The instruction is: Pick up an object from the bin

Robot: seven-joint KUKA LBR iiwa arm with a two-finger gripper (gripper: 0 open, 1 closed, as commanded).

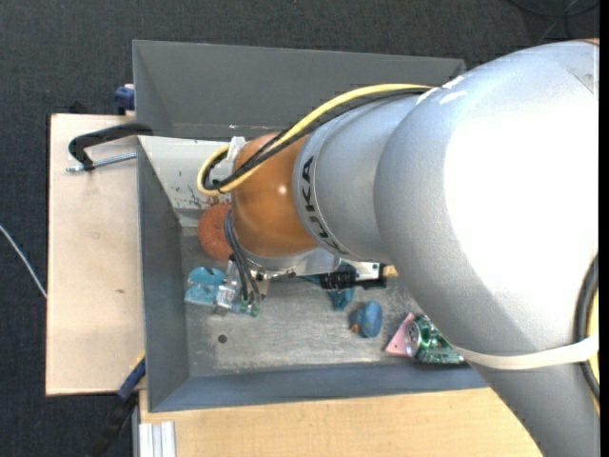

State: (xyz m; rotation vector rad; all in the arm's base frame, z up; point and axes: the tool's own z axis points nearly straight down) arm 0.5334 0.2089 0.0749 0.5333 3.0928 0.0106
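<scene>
My gripper (237, 291) is down at the bin's floor in the left part, under the arm's orange cover. A light blue, crumpled-looking thing (203, 288) lies right against its left side. Whether the gripper touches or holds it I cannot tell. A red-orange ball (213, 230) sits just above, half hidden behind the cover. A black and yellow tool-like piece (357, 275) lies to the gripper's right, with a small teal piece (340, 299) below it.
Near the front wall lie a blue egg-shaped thing (368, 317), a pink triangle (401, 337) and a green patterned piece (436, 347). The arm covers the bin's right and back. Bare floor shows at the front left.
</scene>
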